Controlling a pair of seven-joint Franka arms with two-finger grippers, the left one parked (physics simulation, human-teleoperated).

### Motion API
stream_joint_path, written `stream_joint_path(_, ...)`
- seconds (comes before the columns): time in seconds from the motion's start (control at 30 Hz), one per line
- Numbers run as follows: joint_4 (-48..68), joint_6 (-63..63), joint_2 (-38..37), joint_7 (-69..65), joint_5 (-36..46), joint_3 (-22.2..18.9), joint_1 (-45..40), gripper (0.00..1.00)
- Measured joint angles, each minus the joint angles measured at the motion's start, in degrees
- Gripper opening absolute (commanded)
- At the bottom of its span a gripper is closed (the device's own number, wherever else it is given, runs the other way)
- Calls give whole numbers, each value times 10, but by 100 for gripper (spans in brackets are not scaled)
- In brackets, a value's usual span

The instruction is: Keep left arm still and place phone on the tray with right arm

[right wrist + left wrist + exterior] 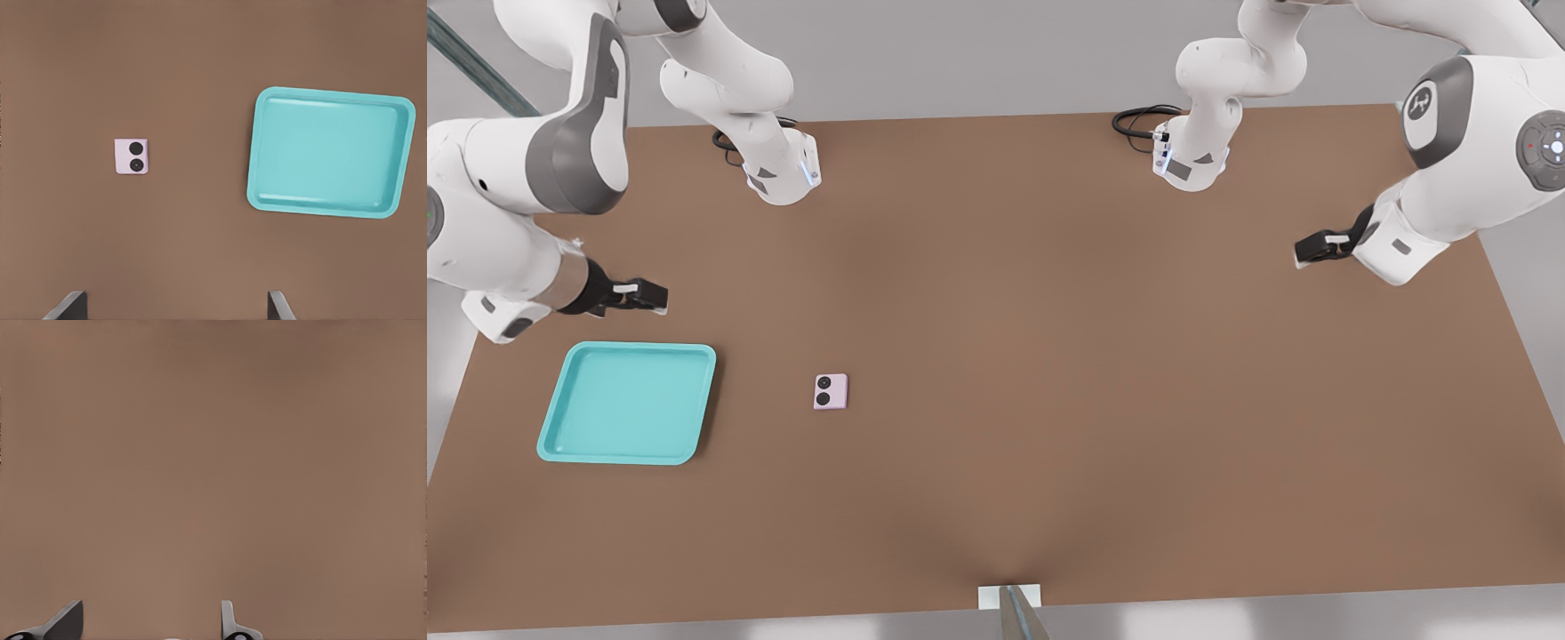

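Observation:
The pale pink phone (pixel 831 392) (pixel 131 157) lies flat on the brown table, its two black lenses facing up. To the front view's left of it, a short gap away, sits the turquoise tray (pixel 627 402) (pixel 330 160), with nothing in it. My gripper (pixel 645 296) (pixel 175 308) hovers above the table just behind the tray's far edge, at the front view's left. Its fingers (pixel 70 305) stand wide apart, open, with nothing between them. It touches neither the phone nor the tray.
The other arm's gripper (pixel 1320 246) hangs over the table at the front view's right. Black cables (pixel 1143 120) lie by the arm bases at the back. A small white block (pixel 1009 596) sits at the table's near edge.

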Motion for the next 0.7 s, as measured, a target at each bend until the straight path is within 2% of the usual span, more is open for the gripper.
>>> stream_joint_path(0.13, -2, 39, 20, -4, -2, 6, 4, 100)
stream_joint_path(0.27, -7, 85, 96, -4, -3, 10, 77, 100)
stream_joint_path(0.37, -81, 155, 125, 5, -3, 10, 111, 100)
stream_joint_path(0.47, -138, 238, 156, 28, -2, 17, 118, 100)
stream_joint_path(0.7, -148, 346, 206, 101, 0, 30, 121, 100)
